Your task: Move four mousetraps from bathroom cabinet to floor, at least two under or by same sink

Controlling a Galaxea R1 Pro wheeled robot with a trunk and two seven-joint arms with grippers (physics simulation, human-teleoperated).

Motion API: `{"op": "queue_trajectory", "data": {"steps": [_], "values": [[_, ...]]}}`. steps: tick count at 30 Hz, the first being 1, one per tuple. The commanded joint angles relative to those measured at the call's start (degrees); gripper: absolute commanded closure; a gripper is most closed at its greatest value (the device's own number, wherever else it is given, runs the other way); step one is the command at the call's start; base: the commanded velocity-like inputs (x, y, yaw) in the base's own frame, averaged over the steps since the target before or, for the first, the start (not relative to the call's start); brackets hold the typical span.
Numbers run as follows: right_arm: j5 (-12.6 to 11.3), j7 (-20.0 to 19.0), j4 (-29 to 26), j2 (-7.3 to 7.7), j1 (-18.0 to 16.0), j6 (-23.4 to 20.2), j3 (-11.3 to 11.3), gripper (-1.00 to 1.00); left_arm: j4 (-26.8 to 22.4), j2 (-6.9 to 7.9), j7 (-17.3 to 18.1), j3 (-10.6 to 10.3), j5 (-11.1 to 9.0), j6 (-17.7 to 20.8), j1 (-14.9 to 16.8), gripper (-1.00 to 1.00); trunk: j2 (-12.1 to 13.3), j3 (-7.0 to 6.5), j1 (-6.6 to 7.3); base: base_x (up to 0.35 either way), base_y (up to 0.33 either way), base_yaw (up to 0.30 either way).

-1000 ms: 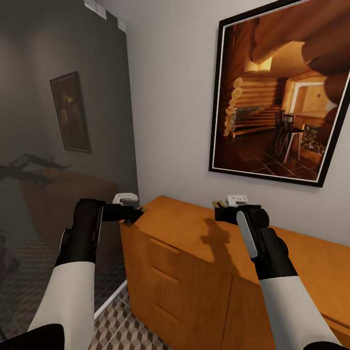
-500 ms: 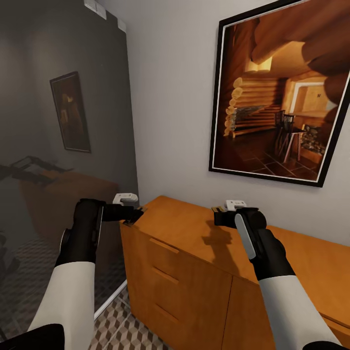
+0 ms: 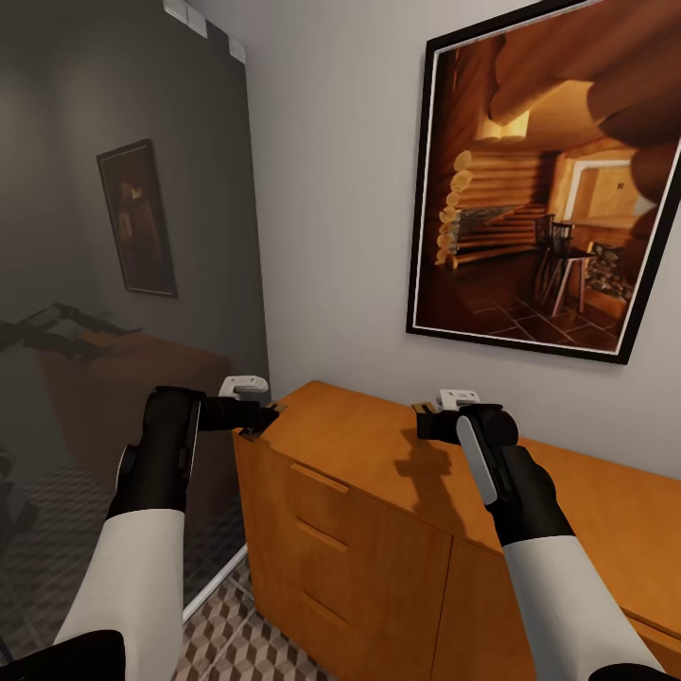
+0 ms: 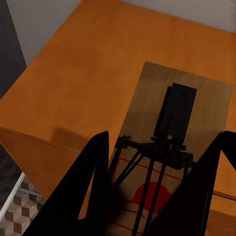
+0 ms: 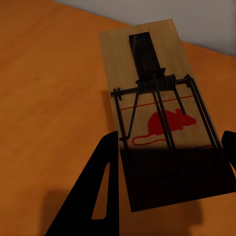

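Note:
The orange-brown cabinet (image 3: 378, 530) stands against the wall below me, with drawers on its front. My left gripper (image 3: 263, 416) hovers at the cabinet's left corner, shut on a tan mousetrap (image 4: 172, 123) with dark wire and a red mark. In the left wrist view the left gripper (image 4: 164, 137) has a black finger on each side of the board. My right gripper (image 3: 424, 409) hangs over the middle of the cabinet top, shut on a second mousetrap (image 5: 147, 64) that carries a red mouse print. The right gripper (image 5: 171, 137) holds this board above the wood. Cube-patterned bathroom floor (image 3: 236, 643) shows at the cabinet's foot.
A dark glass panel (image 3: 123, 284) rises close on the left, its lower edge meeting the floor beside the cabinet. A large framed log-cabin picture (image 3: 549, 180) hangs on the wall above the cabinet. The cabinet top (image 4: 88, 73) is bare wood under both grippers.
My right gripper has sunk a little toward the cabinet top with its mousetrap. The left arm has held still.

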State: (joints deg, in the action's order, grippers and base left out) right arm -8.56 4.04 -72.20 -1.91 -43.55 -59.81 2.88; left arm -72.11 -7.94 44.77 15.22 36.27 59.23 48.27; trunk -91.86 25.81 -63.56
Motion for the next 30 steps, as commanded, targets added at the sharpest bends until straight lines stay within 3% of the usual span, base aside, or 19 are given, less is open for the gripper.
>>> {"op": "queue_trajectory", "data": {"steps": [1, 6, 30], "values": [[-0.6, 0.4, 0.0, -0.02, 0.0, -0.2, 0.0, 1.00, 0.0, -0.06, 0.6, 0.2, 0.6, 0.2, 0.1, 1.00, 0.0, 0.07, 0.00, 0.000, 0.000, 0.000], [-0.5, 0.5, 0.0, -0.02, 0.0, -0.2, 0.0, 1.00, -0.1, -0.06, 0.8, 0.1, 0.6, 0.2, 0.1, 1.00, 0.0, 0.07, 0.00, -0.068, 0.000, 0.000], [-0.6, 0.6, 0.0, -0.02, 0.0, -0.2, 0.0, 1.00, -0.1, 0.01, 0.8, 0.1, 0.5, 0.2, 0.1, 1.00, 0.0, 0.07, 0.00, -0.246, 0.000, 0.000]]}}
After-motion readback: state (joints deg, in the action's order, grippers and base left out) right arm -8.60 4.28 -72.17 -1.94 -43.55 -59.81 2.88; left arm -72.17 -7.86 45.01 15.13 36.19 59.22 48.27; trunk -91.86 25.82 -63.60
